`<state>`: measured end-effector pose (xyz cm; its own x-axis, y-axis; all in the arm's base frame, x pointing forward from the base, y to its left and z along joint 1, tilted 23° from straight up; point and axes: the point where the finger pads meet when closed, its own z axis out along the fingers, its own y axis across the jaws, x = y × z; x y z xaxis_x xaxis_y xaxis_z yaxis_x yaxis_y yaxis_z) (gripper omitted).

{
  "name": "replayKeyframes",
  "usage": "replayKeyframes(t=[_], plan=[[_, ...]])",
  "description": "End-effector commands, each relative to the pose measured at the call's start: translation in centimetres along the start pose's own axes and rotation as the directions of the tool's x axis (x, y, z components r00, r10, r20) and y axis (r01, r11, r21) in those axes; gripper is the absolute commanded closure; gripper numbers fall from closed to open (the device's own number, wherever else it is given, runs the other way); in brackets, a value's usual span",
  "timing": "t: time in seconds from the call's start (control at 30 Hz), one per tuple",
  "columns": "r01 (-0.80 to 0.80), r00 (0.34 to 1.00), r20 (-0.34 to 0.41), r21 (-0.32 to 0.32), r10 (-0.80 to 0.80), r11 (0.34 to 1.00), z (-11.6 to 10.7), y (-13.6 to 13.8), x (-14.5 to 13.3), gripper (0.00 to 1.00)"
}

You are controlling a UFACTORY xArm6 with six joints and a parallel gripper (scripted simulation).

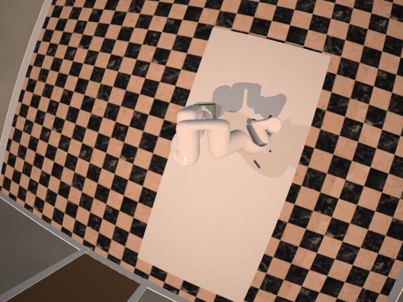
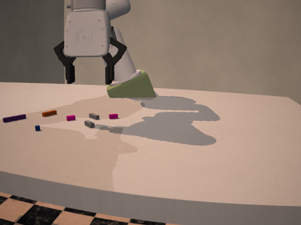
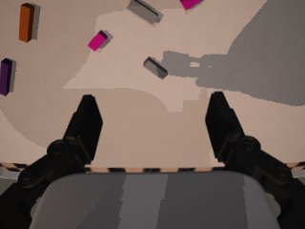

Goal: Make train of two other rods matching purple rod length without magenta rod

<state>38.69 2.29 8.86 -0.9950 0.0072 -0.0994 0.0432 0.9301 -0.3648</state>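
Observation:
My gripper [image 2: 89, 82] [image 3: 152, 107] is open and empty, high above the table. Two grey rods lie apart, roughly parallel: the nearer grey rod [image 2: 89, 124] [image 3: 155, 68] and the farther grey rod [image 2: 94, 116] [image 3: 143, 10]. In the wrist view the nearer one lies beyond the fingertips, with a shadow edge at its right end. The purple rod [image 1: 257, 163] [image 2: 14, 118] [image 3: 5, 76] lies at the left of the exterior view. An orange rod [image 2: 49, 113] [image 3: 27, 22] lies right of it. A blue rod [image 2: 37, 128] [image 1: 270, 151] lies nearest the front edge, out of the wrist view. No rods touch.
One magenta rod [image 2: 71, 117] [image 3: 98, 40] lies between the orange and grey rods. Another magenta rod [image 2: 113, 116] [image 3: 191, 4] lies right of the farther grey rod. The arm's green base [image 2: 133, 88] [image 1: 211, 110] stands behind. The arm's shadow falls across the table right of the rods.

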Motion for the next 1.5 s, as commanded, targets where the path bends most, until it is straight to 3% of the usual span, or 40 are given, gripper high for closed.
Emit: replayKeyframes(t=[0.0, 0.5, 0.53, 0.7, 1.0, 1.07, 1.1, 1.47], plan=[[-0.167, 0.986, 0.014, 0.009, 0.167, 0.986, 0.0, 0.0, 0.2, 0.00], [-0.520, 0.854, 0.017, 0.003, 0.520, 0.854, 0.3, -0.2, 1.0, 0.00], [-0.588, 0.809, 0.017, 0.002, 0.588, 0.809, 0.4, -0.2, 1.2, 0.00], [-0.689, 0.725, 0.017, -0.001, 0.689, 0.725, 0.5, -0.2, 1.5, 0.00], [-0.860, 0.510, 0.016, -0.005, 0.860, 0.510, 0.7, -0.3, 2.1, 0.00], [-0.860, 0.510, 0.016, -0.005, 0.860, 0.510, 0.7, -0.3, 2.1, 0.00], [-0.897, 0.441, 0.015, -0.006, 0.897, 0.441, 0.8, -0.3, 2.2, 0.00], [-0.990, 0.138, 0.012, -0.011, 0.990, 0.138, 1.0, -0.4, 2.9, 0.00]])
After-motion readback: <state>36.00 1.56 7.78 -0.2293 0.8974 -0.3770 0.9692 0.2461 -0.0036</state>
